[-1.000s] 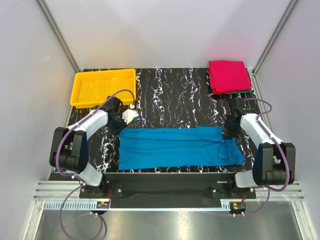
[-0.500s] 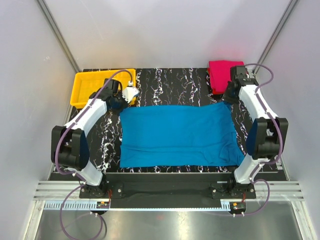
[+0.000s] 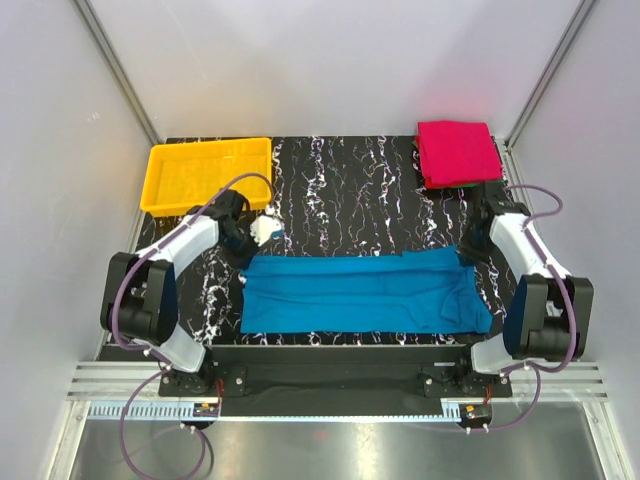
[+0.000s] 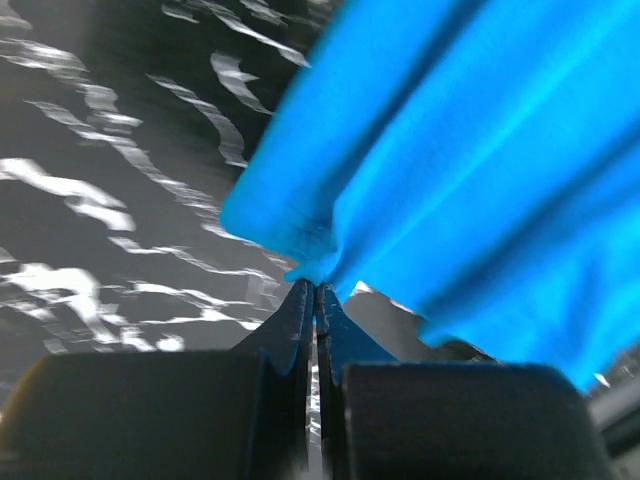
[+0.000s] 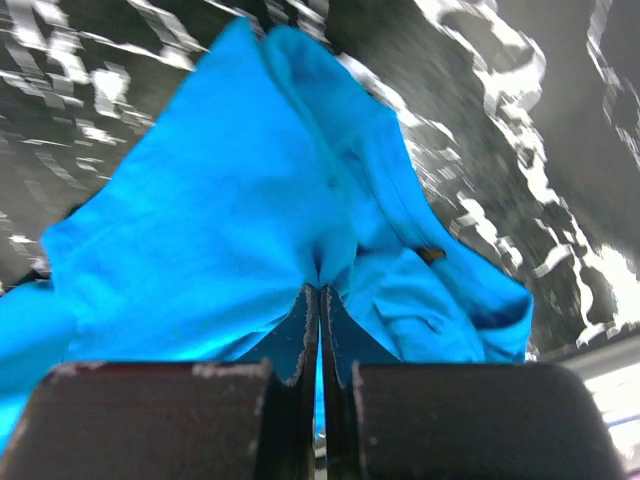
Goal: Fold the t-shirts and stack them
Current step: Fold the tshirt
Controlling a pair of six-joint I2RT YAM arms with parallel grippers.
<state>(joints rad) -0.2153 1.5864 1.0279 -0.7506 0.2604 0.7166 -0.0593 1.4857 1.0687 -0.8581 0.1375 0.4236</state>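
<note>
The teal-blue t-shirt (image 3: 362, 292) lies as a long band across the near part of the table. My left gripper (image 3: 247, 258) is shut on its far left corner (image 4: 305, 243). My right gripper (image 3: 466, 256) is shut on its far right edge (image 5: 300, 190), with cloth bunched at the fingertips. A folded magenta-pink t-shirt (image 3: 457, 151) lies at the far right corner on top of a dark green one (image 3: 470, 183), of which only an edge shows.
A yellow plastic tray (image 3: 205, 172) sits at the far left of the black marbled table (image 3: 340, 190). Grey walls close in the sides and back. The table's front edge runs just below the blue shirt.
Both grippers have pulled the shirt's far edge back toward the near side, so the spread shirt of half a second ago is again a narrow folded band.
</note>
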